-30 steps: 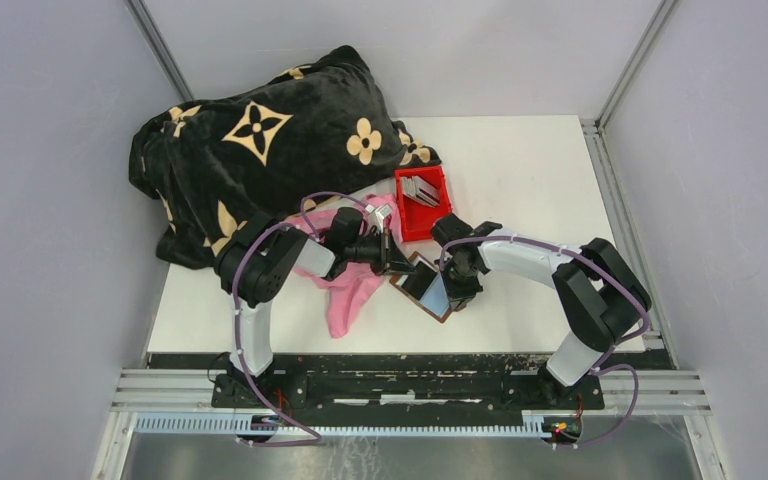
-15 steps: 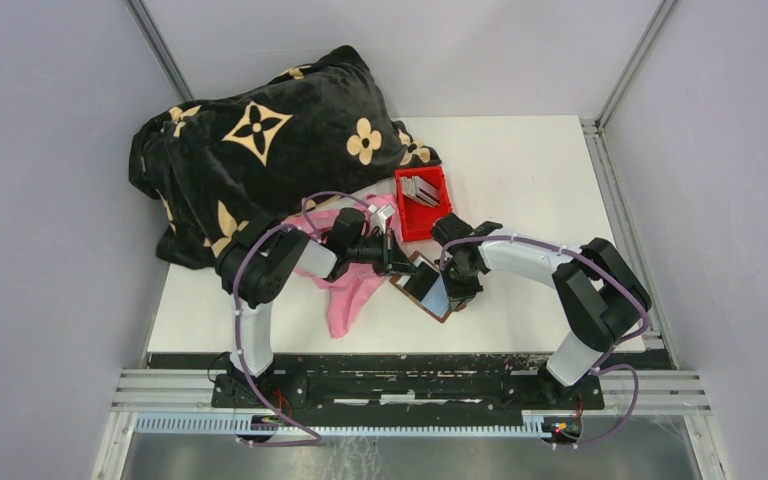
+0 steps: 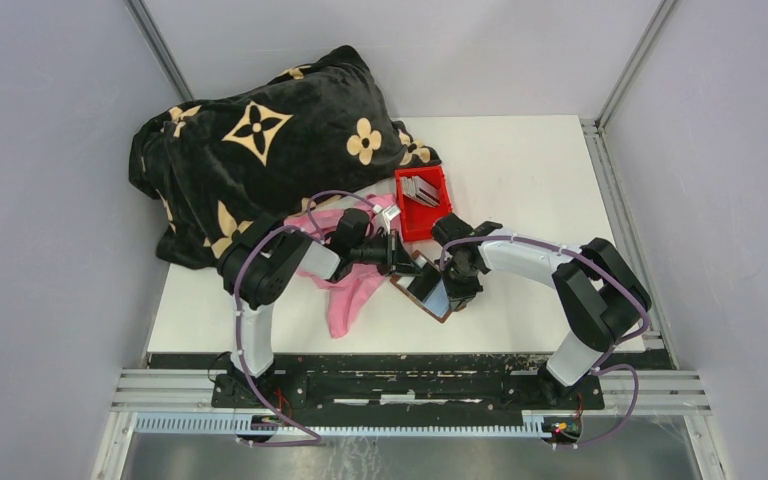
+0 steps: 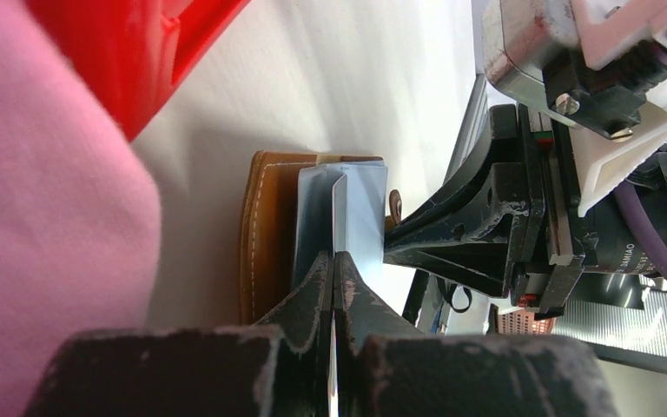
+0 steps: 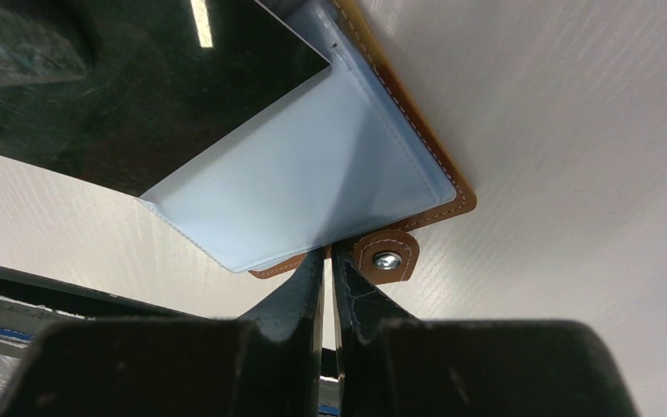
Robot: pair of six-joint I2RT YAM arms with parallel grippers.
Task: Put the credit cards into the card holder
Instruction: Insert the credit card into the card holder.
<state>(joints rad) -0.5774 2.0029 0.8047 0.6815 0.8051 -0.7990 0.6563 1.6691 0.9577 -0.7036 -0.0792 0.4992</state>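
The brown card holder [image 3: 433,296] lies open on the table between the two arms, its pale clear pocket [image 5: 313,174] facing up. My left gripper [image 4: 333,256] is shut on a dark glossy credit card [image 5: 139,95], seen edge-on in the left wrist view. The card's corner sits at the pocket's mouth. My right gripper [image 5: 328,252] is shut on the holder's near edge, beside the snap tab [image 5: 388,259]. Several more grey credit cards [image 3: 421,188] lie in the red bin [image 3: 401,205].
A black blanket with gold flower shapes [image 3: 260,140] is heaped at the back left. A pink cloth [image 3: 345,295] lies under the left arm, close to the holder. The red bin stands just behind both grippers. White table runs to the right.
The left gripper has edged slightly right, toward the holder, with the card in it. The right gripper and the holder have not moved.
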